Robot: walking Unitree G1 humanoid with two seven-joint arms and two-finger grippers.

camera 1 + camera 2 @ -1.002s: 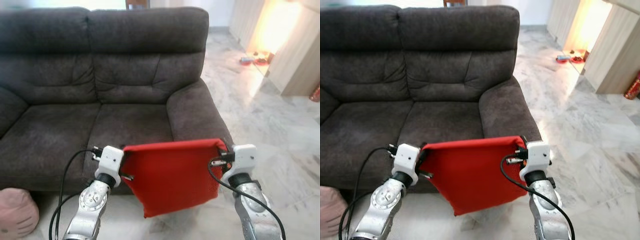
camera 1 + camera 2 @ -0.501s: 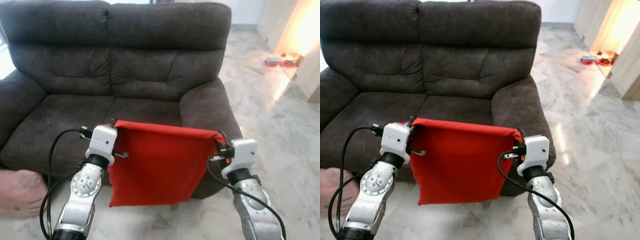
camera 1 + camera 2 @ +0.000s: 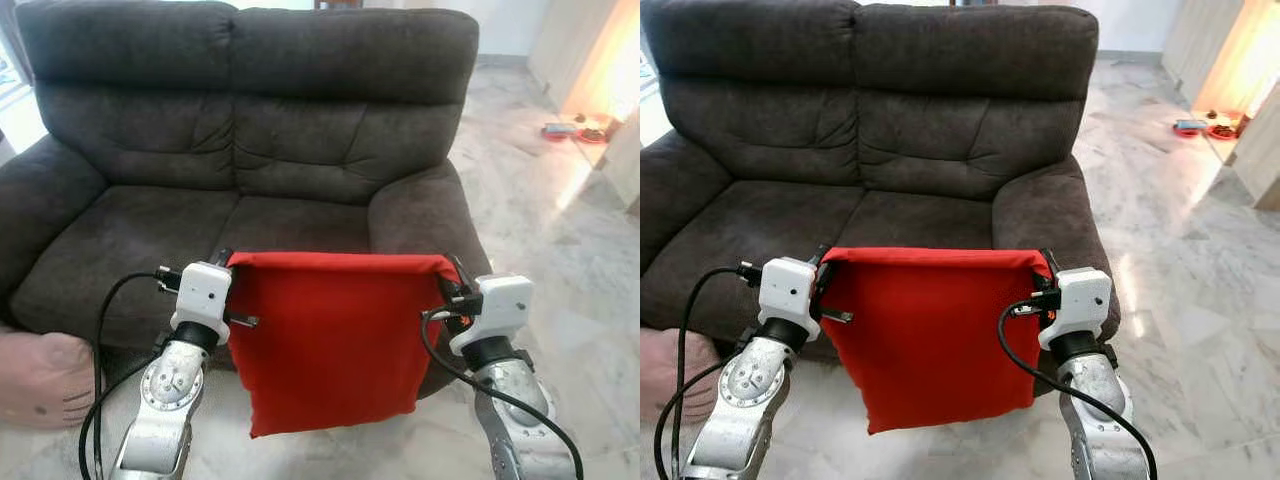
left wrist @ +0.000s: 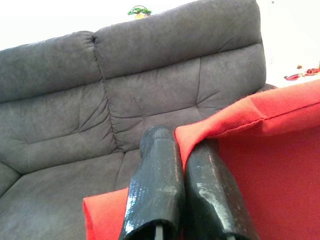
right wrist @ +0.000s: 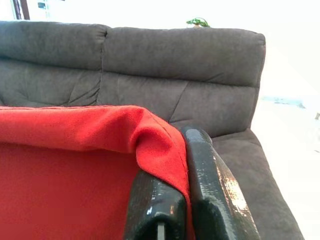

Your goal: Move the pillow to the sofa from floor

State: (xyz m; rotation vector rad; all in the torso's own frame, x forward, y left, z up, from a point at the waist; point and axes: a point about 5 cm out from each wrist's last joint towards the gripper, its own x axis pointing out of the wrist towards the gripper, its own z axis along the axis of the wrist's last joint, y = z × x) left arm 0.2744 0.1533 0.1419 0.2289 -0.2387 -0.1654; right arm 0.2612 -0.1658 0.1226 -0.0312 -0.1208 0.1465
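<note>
Red fabric pillow (image 3: 335, 340) hangs mid-frame between both arms, clear of the marble floor (image 3: 560, 230). The left gripper (image 4: 182, 165) has its fingers clamped on one top corner, the right gripper (image 5: 172, 165) on the other, so I'd guess it's held stretched like that to stay off the floor until it reaches the seat. Pink cushion (image 3: 40, 375) sits at lower left. Behind, the dark grey sofa (image 3: 250, 120) fills the upper frame. No readable labels or writing anywhere.

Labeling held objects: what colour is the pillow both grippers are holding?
Plain red pillow, no pattern; clearest in the left eye view.
</note>
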